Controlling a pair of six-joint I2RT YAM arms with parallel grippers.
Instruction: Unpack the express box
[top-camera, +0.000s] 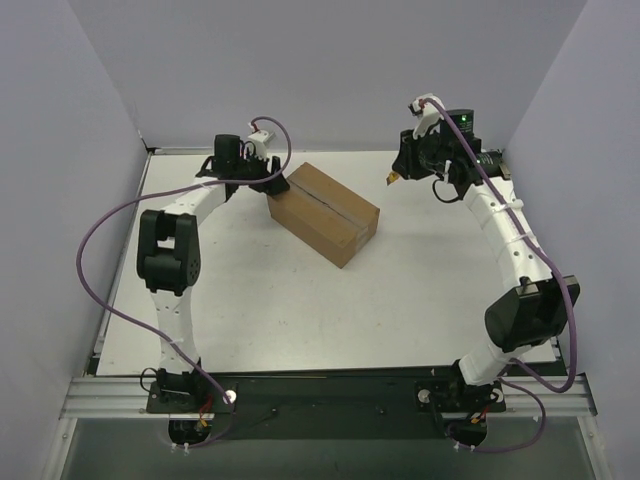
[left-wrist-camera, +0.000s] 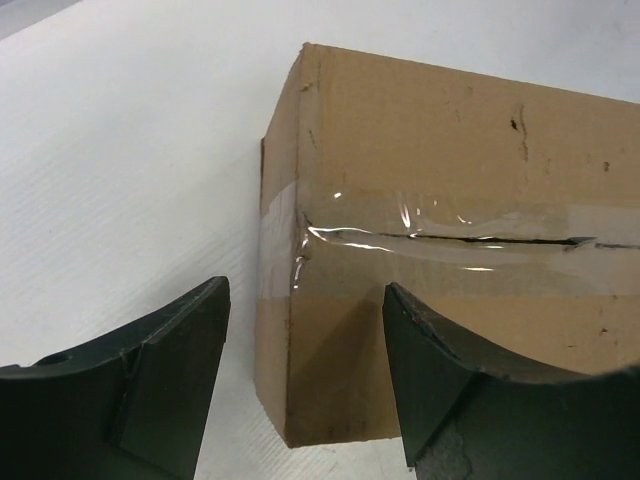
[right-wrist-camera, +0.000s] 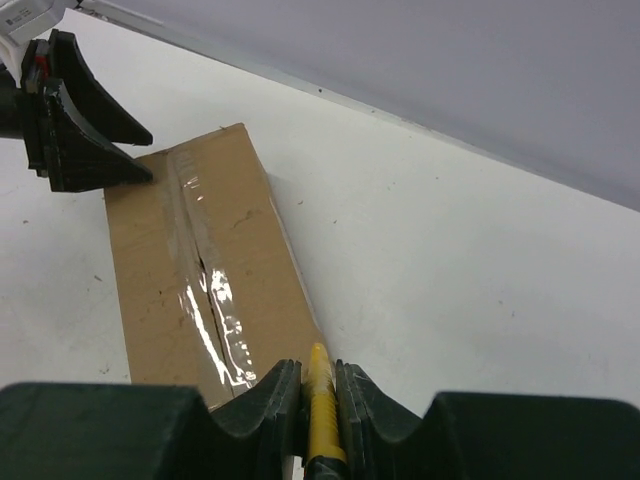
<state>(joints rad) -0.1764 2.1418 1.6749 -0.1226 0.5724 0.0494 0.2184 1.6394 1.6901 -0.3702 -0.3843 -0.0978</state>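
Holding yellow knife (right-wrist-camera: 320, 412), right gripper (right-wrist-camera: 318, 372) faces express box (right-wrist-camera: 200, 290).

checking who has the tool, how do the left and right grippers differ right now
The left gripper is open and empty; the right gripper is shut on a yellow knife. The left gripper is close up against one end of the box; the right gripper stands off the other end, apart from it. Both are dark, two-fingered, and face the box's taped seam.

bright, even light — glare streaks on the tape (left-wrist-camera: 450, 225), soft shadows.
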